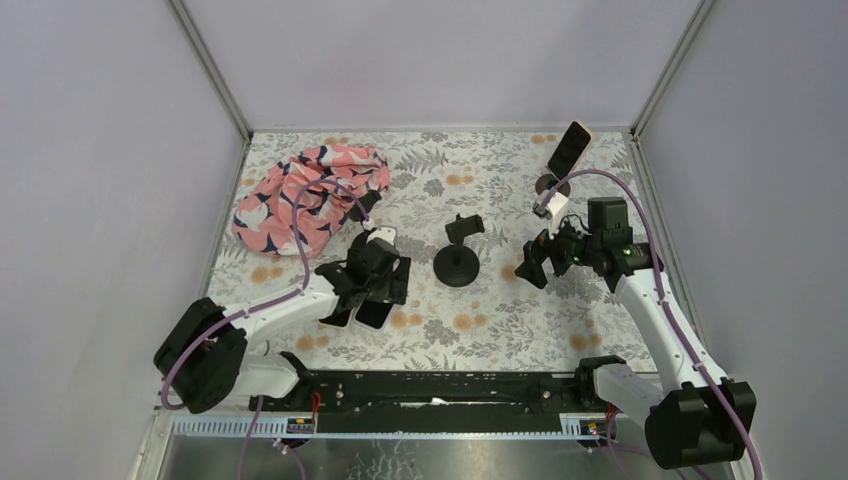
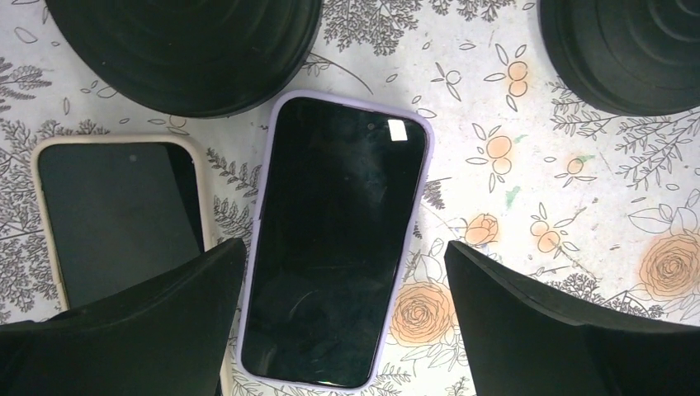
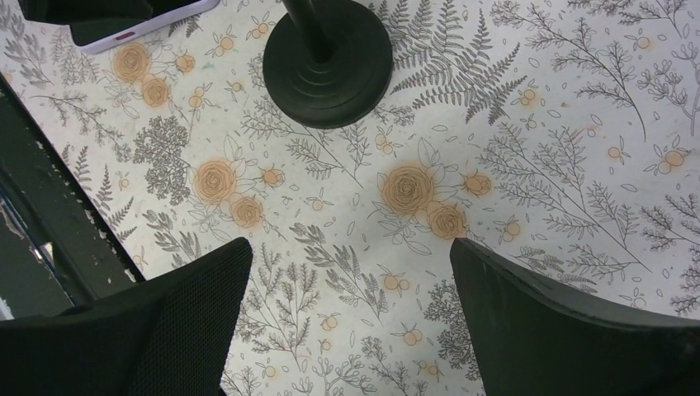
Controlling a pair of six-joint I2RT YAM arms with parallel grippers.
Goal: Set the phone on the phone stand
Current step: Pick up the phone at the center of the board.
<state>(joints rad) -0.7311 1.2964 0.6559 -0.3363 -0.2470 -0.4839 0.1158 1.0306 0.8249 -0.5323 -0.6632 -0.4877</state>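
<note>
**Left wrist view.**
- Purple-cased phone (image 2: 330, 214): flat on the floral tablecloth (image 2: 528, 173) at centre frame, screen up. Its long axis runs top to bottom of the frame, with the upper end leaning slightly right (we cannot tell which end is its head).
- Left gripper (image 2: 347, 247): jaws spread wide, with one finger at lower left and one at lower right. They straddle the phone's lower half and hold nothing.
- Cream-cased phone (image 2: 115, 214): just beside the purple one on the left, roughly parallel, partly behind the left finger.
- Black round base (image 2: 182, 49): upper left, just beyond the phones' upper ends.
- Second black base (image 2: 631, 49): upper right corner.

**Right wrist view.**
- Right gripper (image 3: 347, 243): jaws spread wide, with only tablecloth between them.
- Phone stand (image 3: 328, 62): its round base and stem sit at top centre.
- Black rail (image 3: 41, 206): along the left edge.

**Top external view.**
- The left arm reaches from lower left toward centre, its wrist bent down over both phones.
- The right arm rises from lower right, its gripper pointing left toward the phone stand at centre.
- Pink patterned cloth (image 1: 310, 195): heaped at upper left.
- Propped phone (image 1: 570, 148): tilted on a far stand at upper right.
- Pale walls (image 1: 420, 60): they enclose three sides.
</note>
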